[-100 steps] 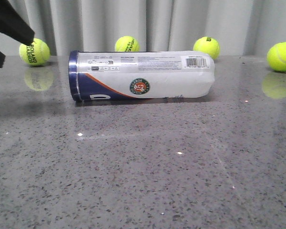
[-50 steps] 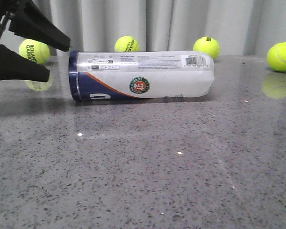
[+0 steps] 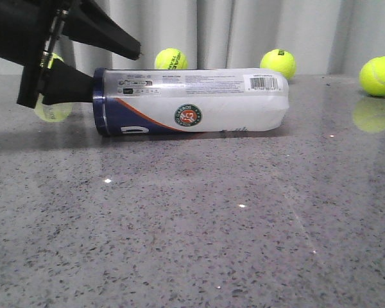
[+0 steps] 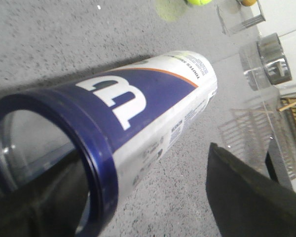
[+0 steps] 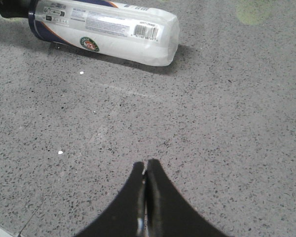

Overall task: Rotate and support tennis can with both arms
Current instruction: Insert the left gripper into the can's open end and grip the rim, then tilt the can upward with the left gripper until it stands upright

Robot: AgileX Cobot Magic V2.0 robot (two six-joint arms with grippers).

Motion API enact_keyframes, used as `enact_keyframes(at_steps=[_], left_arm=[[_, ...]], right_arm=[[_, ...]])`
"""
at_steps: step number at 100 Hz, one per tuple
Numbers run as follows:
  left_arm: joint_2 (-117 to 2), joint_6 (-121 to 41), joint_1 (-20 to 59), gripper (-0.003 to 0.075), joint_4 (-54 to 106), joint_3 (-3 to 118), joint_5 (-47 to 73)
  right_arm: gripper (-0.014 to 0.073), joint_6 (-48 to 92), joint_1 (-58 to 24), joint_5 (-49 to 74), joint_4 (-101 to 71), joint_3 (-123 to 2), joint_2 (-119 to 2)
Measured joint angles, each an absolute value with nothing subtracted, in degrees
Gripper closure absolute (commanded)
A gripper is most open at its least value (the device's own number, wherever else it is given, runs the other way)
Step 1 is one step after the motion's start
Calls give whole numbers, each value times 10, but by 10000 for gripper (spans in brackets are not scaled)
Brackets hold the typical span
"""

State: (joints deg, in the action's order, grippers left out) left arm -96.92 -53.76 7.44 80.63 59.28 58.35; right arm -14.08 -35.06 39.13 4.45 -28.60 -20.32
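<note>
On grey speckled table (image 3: 199, 224), navy-banded white tennis can (image 3: 199, 101) lies sideways.

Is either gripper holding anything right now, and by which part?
Nothing is gripped yet. The left gripper is open around the tennis can's navy rim; the right gripper is shut on nothing.

Front view low, level across table (image 3: 192, 244). Wrist views look down, left close. All share tennis can (image 3: 192, 101).

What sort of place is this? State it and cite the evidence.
Probably a robot test lab, staged: a speckled grey stone tabletop, a pale curtain backdrop, and tennis balls spaced along the back behind the tennis can.
</note>
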Motion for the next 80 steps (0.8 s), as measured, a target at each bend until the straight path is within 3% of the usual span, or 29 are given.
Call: enact_keyframes(at_steps=[38,80], left_arm=[[-1016,-538,82,259,849,626,624],[-1016,-538,83,667,850,626,645]], right_arm=[[662,-141,-351,391,44,-286,-203],[662,-141,-351,391,44,-286,-203]])
